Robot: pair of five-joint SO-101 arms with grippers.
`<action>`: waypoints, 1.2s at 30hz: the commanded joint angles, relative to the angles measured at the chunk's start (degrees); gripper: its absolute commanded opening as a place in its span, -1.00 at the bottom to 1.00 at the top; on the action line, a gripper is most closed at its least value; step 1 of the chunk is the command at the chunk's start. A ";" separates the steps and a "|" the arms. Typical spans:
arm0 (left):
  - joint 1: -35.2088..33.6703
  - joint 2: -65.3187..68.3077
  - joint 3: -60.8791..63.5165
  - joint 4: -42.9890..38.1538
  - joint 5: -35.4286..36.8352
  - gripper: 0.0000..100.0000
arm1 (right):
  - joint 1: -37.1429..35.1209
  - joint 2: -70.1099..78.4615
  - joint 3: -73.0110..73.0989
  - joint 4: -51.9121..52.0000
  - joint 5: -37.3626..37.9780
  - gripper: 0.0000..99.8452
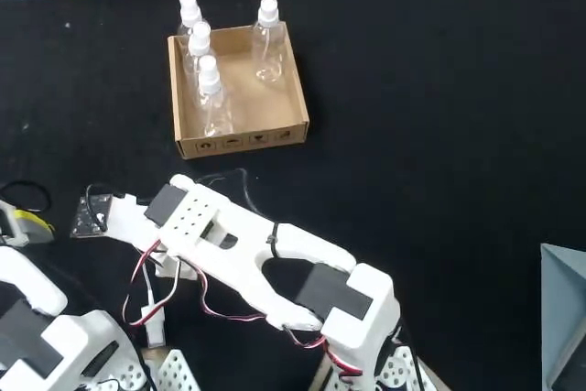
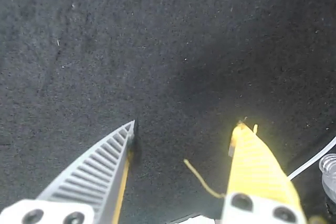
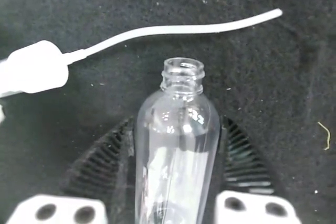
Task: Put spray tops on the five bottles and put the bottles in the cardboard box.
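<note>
Though right jaws are open around it, bottle (image 3: 177,145) base cut off

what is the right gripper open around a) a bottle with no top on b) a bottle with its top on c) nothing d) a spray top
A: the right gripper is open around a clear bottle whose neck is open, while the spray top lies loose beside it.

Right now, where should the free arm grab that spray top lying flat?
Probably the chunky white head, from above, jaws across its sides. The thin curved tube would likely bend or slip, and must stay free to enter the bottle.
</note>
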 commanded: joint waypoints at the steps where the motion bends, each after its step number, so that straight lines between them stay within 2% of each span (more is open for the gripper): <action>1: -0.48 -2.02 -1.19 -0.62 -0.35 -0.47 | 1.67 0.48 -0.22 -0.18 -2.02 -0.46; 8: -0.48 -2.02 -0.92 -0.62 -0.44 -0.47 | 1.67 0.48 -0.13 -0.09 -0.70 -0.56; 16: -0.48 -2.02 -0.92 -0.62 -0.44 -0.47 | 1.49 3.21 -0.92 1.32 -0.70 -0.45; 22: -0.57 -2.02 -0.84 -0.62 -0.44 -0.47 | 1.76 4.70 -4.09 3.52 -0.62 -0.61; 28: -0.57 -2.02 -0.84 -0.62 -0.44 -0.47 | 2.46 2.15 -4.18 3.96 -0.97 -0.68; 31: -0.57 -2.02 -0.84 -0.62 -0.44 -0.47 | 3.43 1.27 -4.18 3.96 -1.14 -0.66; 36: -0.57 -2.02 -0.84 -0.62 -0.44 -0.47 | 3.52 2.33 -4.26 3.69 -2.29 -0.47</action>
